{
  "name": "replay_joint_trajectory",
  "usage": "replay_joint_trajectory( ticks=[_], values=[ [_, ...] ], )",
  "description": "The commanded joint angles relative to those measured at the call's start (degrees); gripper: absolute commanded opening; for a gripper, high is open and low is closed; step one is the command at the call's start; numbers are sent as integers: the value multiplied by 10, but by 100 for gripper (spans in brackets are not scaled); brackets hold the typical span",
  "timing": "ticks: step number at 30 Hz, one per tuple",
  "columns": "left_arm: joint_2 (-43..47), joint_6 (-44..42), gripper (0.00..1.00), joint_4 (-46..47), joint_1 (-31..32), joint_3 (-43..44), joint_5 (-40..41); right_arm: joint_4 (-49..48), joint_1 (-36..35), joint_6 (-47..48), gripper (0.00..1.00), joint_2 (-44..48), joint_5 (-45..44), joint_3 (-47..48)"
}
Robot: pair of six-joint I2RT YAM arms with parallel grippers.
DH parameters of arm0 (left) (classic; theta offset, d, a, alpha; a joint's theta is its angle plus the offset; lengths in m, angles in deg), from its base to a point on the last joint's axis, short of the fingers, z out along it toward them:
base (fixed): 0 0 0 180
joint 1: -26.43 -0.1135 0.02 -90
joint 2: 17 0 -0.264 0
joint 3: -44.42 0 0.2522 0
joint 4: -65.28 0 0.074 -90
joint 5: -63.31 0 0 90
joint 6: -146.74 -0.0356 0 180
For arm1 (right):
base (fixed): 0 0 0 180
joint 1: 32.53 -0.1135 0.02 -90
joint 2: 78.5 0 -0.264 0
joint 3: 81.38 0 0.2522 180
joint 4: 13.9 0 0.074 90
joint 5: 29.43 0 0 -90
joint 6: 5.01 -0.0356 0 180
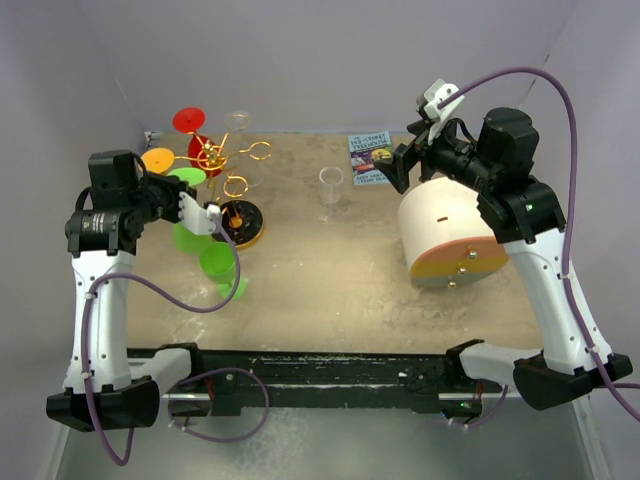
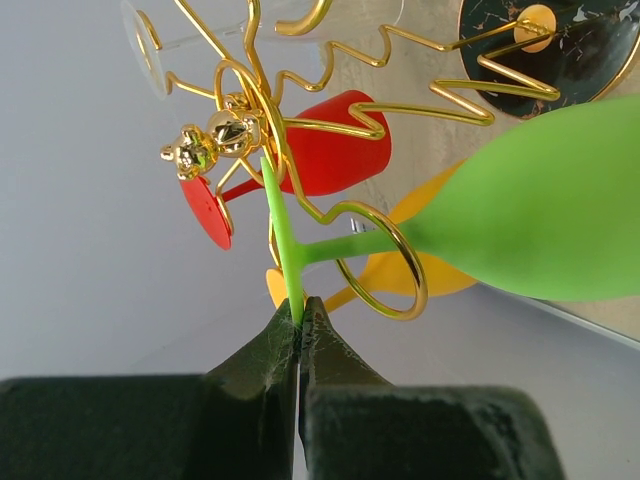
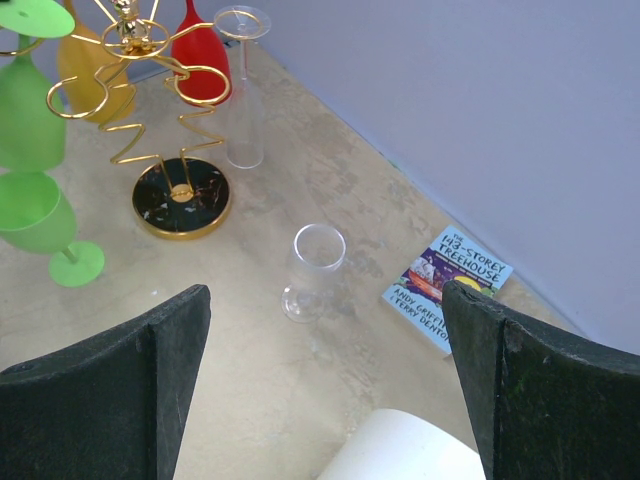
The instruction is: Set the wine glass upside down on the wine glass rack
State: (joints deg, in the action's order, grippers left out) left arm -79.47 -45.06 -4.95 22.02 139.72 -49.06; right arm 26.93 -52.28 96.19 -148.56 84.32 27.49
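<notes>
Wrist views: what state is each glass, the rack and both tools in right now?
hanging green glass: inverted, stem in a loop of the rack
left tool: shut on its foot
rack: upright
red glass: inverted on rack
yellow glass: inverted on rack
tall clear glass: inverted by rack, hung or not unclear
second green glass: upright
small clear glass: upright
right tool: open, empty

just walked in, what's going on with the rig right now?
The left gripper is shut on the foot of a green wine glass. The glass is bowl-down, with its stem through a gold loop of the wine glass rack. A red glass and an orange glass hang there too. The right gripper is open above the table, to the right of an upright clear glass.
</notes>
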Motion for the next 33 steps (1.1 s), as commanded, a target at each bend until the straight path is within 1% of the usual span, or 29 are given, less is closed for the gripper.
replay_joint_trajectory(
  ticks=[1, 8, 14, 20, 25, 33],
  values=[
    [12, -13, 0, -3, 3, 12, -7, -24, 3, 11, 100, 7, 11, -4],
    [17, -20, 0, -10, 3, -8, 2, -25, 3, 12, 100, 5, 12, -8],
    [15, -29, 3, -14, 2, -16, 7, -25, 3, 11, 100, 5, 13, -8],
    [12, -31, 4, -7, 3, -19, 14, -25, 3, 12, 100, 5, 12, -10],
    [10, -20, 0, 11, 4, -8, 21, -26, 3, 12, 100, 4, 13, -9],
    [8, -42, 0, 1, 7, -13, 29, -26, 3, 13, 100, 5, 12, -11]
  ],
)
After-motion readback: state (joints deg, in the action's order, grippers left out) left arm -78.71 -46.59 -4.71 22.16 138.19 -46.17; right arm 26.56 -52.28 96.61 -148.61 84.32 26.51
